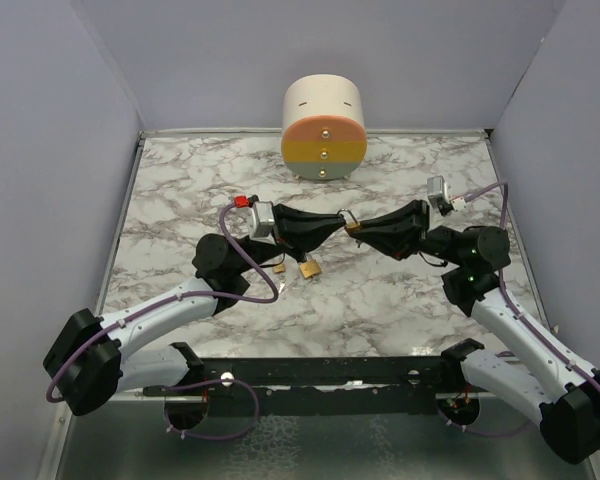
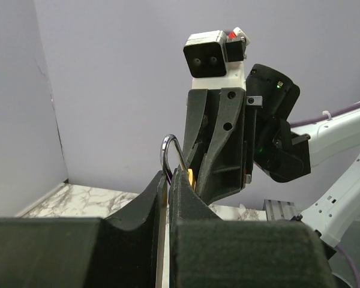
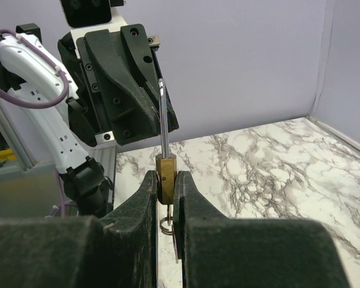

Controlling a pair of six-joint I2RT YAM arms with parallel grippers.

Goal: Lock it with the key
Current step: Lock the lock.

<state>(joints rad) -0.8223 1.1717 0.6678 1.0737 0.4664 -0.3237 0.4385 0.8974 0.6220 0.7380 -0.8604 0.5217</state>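
Note:
A brass padlock [image 3: 166,163] is held up in the air between the two arms, also seen from above as the padlock [image 1: 352,226]. My right gripper [image 3: 165,177] is shut on its brass body. Its steel shackle [image 3: 162,117] points up to the fingers of my left gripper [image 3: 141,96]. In the left wrist view the shackle loop [image 2: 170,150] sticks out between the tips of my left gripper [image 2: 169,175], which is shut on it. A small key ring [image 3: 166,224] hangs under the lock body between my right fingers, with a thin metal key [image 3: 176,247] edge-on beside it.
Two more small brass pieces [image 1: 310,268] [image 1: 278,267] lie on the marble table [image 1: 380,300] below the left gripper [image 1: 340,221]. A cream cylinder with an orange and yellow face [image 1: 323,127] stands at the back. Grey walls close in three sides.

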